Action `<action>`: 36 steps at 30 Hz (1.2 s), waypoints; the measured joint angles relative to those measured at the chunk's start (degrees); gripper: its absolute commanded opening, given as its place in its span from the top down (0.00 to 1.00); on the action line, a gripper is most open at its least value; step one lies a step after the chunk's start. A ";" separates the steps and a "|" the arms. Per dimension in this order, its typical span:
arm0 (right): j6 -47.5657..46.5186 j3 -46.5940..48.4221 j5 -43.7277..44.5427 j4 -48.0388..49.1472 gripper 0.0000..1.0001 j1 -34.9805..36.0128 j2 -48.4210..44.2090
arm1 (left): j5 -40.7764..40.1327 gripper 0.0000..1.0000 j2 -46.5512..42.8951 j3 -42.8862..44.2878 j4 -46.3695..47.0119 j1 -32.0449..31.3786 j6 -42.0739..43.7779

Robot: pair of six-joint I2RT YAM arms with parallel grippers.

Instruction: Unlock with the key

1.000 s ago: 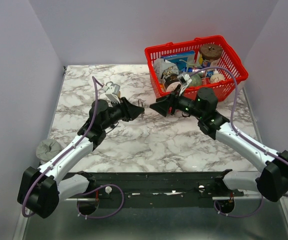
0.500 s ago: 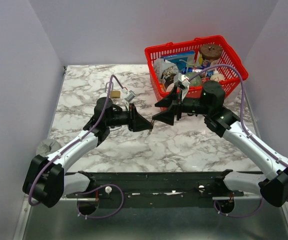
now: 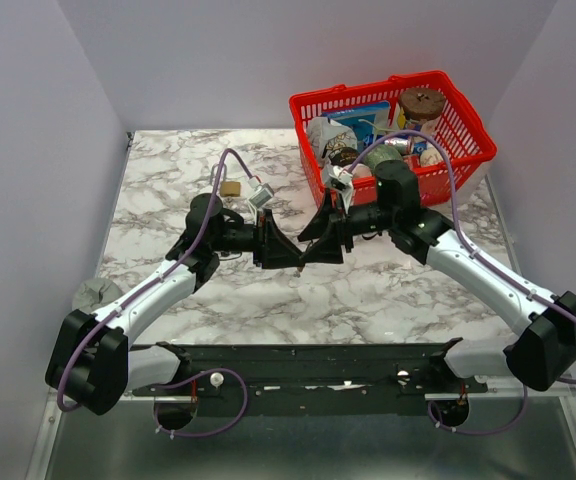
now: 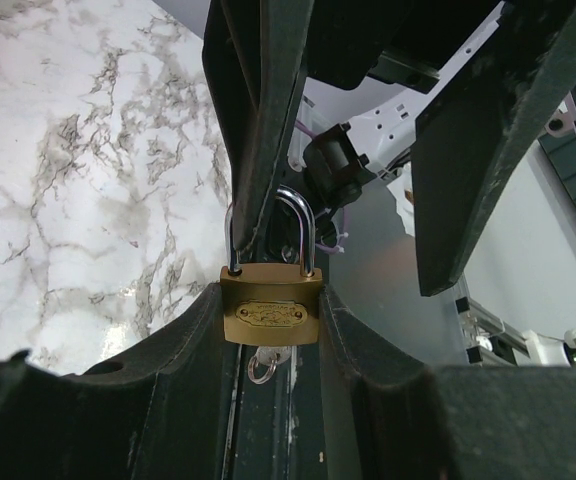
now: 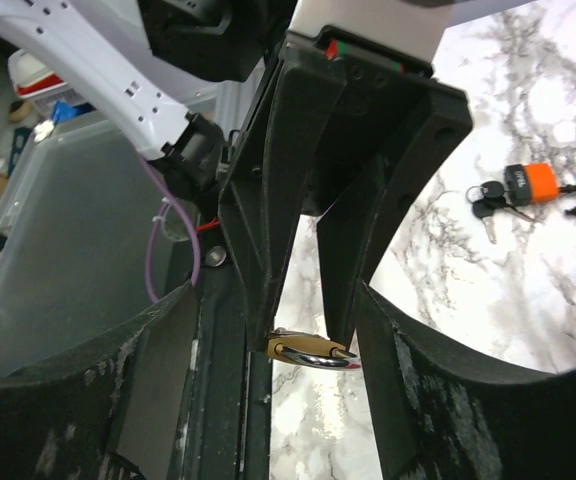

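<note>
Step in hand reads as mid-air line-up before any key turn: left gripper is clamped on the brass padlock, fingers on the two side faces of the body, lock held up off the marble table around its middle. Shackle sits in the body on both legs, so not yet unlocked. Right gripper is nose-to-nose with the left, jaws spread wide, holding nothing. In the left wrist view one of its fingers lies right against the shackle, the other well off to the side. Small silver ring hangs at the keyhole end (probably the key's bow, too small to be sure). Problem as I read it: that end faces back between the left fingers, while the right faces the shackle end. Next move needs a reach round to the key or a regrasp, with little room. Around: orange padlock with its keys lies on the table, shackle swung open, well clear. Red basket of clutter sits behind the right arm, not in the way.
</note>
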 measured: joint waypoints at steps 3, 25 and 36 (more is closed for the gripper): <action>-0.22 0.00 -1.07 -0.35 0.38 0.00 0.39 | 0.35 1.00 -0.02 0.07 -0.02 0.00 -0.15; 2.03 -2.43 6.82 -1.55 0.76 -0.04 -0.22 | -13.49 1.00 -5.84 3.39 -17.05 -0.66 15.26; 9.60 -1.88 10.86 -1.55 0.99 0.00 3.56 | -37.97 1.00 -12.02 3.61 -28.06 -9.40 27.32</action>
